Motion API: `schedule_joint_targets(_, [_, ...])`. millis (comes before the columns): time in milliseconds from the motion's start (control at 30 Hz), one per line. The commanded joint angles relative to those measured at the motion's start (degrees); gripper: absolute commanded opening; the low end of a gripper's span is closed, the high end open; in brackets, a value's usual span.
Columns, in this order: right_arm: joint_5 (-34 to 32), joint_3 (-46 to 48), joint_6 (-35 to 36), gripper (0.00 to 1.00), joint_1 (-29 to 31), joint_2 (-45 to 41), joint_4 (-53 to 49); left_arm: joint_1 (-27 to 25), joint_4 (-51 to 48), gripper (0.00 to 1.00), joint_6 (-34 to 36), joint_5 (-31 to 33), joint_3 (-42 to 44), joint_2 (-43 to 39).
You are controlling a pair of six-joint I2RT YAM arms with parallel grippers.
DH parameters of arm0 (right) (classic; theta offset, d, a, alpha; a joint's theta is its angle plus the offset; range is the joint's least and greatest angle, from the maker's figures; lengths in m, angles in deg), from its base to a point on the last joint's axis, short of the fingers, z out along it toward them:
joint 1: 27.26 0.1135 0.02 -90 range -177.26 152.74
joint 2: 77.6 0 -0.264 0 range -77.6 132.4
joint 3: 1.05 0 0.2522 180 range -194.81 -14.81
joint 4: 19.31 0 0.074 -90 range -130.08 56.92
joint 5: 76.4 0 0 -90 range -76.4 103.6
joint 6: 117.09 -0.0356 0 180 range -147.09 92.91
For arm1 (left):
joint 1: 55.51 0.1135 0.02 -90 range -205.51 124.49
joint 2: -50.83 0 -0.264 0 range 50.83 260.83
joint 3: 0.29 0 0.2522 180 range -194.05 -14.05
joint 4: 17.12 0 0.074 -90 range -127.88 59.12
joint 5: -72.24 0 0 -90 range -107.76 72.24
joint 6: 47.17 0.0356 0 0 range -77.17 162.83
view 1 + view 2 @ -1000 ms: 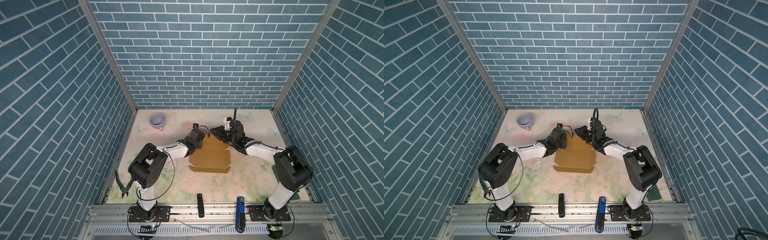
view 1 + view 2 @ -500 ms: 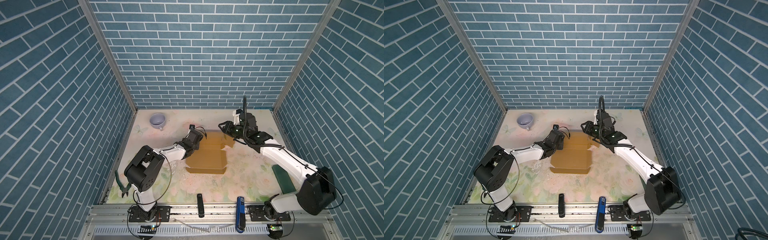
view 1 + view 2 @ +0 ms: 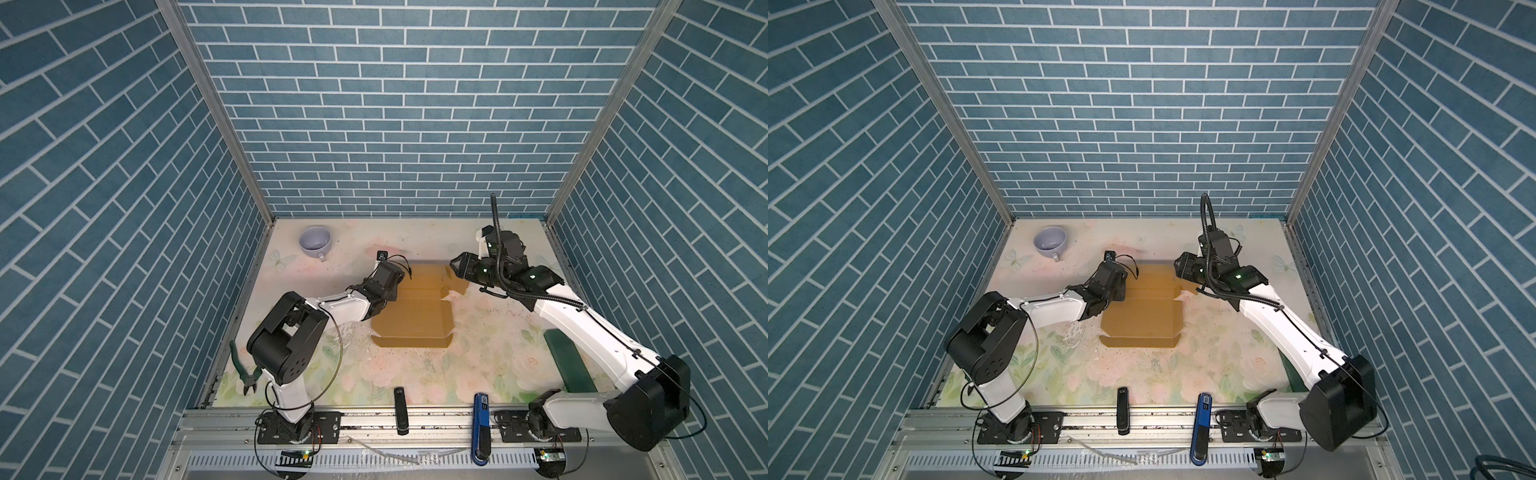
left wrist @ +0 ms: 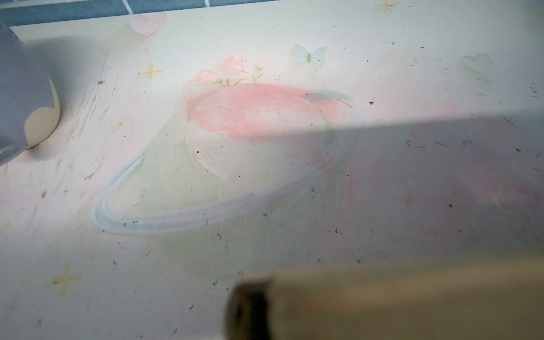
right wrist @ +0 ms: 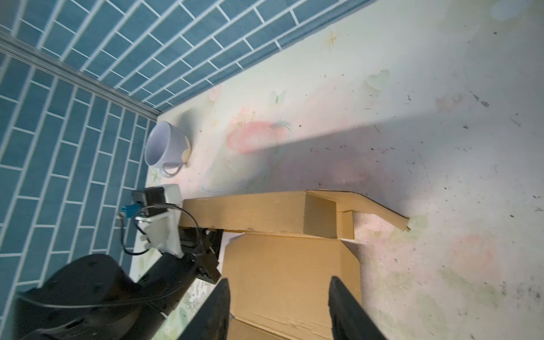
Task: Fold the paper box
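1. Since a second ago the right gripper (image 3: 456, 268) (image 3: 1177, 266) has drawn back from the far edge of the paper box (image 3: 411, 320) (image 3: 1142, 320), its arm has stretched out long, and its jaws have spread.
2. Both top views show the lilac mug (image 3: 316, 243) (image 3: 1050, 243) upright near the far left corner of the floral mat (image 3: 478, 361), with its handle turned toward the front rail.
3. On that mat the paper box lies to the right of the mug and nearer the front rail, well apart from it. Its near part lies flat, and its far panel is raised as a low wall (image 5: 244, 210).
4. Between the mug and the box sits the left gripper (image 3: 395, 289) (image 5: 206, 235), its jaws closed tight on the left end of the raised panel. The left wrist view shows a blurred dark finger (image 4: 247, 306) against the cardboard edge (image 4: 412, 300).
5. Far to the right of the mug, the right gripper (image 5: 279, 281) hovers with its jaws about half apart and nothing between them. The box's far right corner lies just short of its tips. In the right wrist view its two dark fingers (image 5: 217, 309) frame the box's flat panel (image 5: 288, 265).
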Motion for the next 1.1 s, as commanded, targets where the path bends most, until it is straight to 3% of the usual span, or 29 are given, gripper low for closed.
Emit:
schedule_joint_targets(0, [0.66, -3.16, 3.86, 0.55, -0.55, 4.06, -2.52, 0.27, -1.80, 0.09, 1.13, -1.29, 0.62, -0.60])
schedule_joint_targets(600, [9.32, -4.72, 2.18, 0.57, -2.26, 13.98, 6.04, 0.27, -1.35, 0.08, 0.27, -3.09, 1.34, -0.18])
schedule_joint_targets(1067, [17.94, -1.37, -5.65, 0.52, -2.26, 17.85, 19.02, 0.24, -1.74, 0.07, -1.08, -3.22, 1.45, -0.33])
